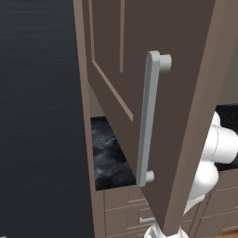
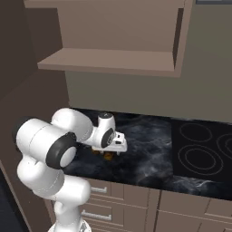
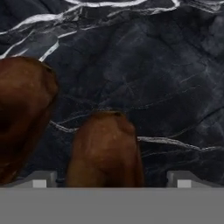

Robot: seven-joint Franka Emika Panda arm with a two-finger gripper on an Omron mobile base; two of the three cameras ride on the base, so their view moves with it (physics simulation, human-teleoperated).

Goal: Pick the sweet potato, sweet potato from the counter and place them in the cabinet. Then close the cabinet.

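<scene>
I have the arm reaching low over the counter (image 2: 149, 149), its gripper (image 3: 112, 179) straddling one sweet potato (image 3: 106, 151): the two finger tips stand wide apart at either side of it, not yet pressing, so I judge this to be the moment just before the first grasp. A second sweet potato (image 3: 24, 116) lies just to its left in the hand view, close enough that a closing finger might nudge it. In the right base view only a scrap of orange-brown (image 2: 108, 155) peeks from under the white hand. Both tubers are rounded, matte, reddish-brown and lightly speckled, against the glossy black slab with its thin white veins. The cabinet (image 2: 113, 34) hangs above the counter with its taupe wooden shelf (image 2: 106, 61) exposed and bare, ready to receive them; its recessed-panel door (image 1: 186, 107) swings out towards the left base camera, the long pale-grey bar handle (image 1: 148, 118) upright on it, left ajar because closing comes last
</scene>
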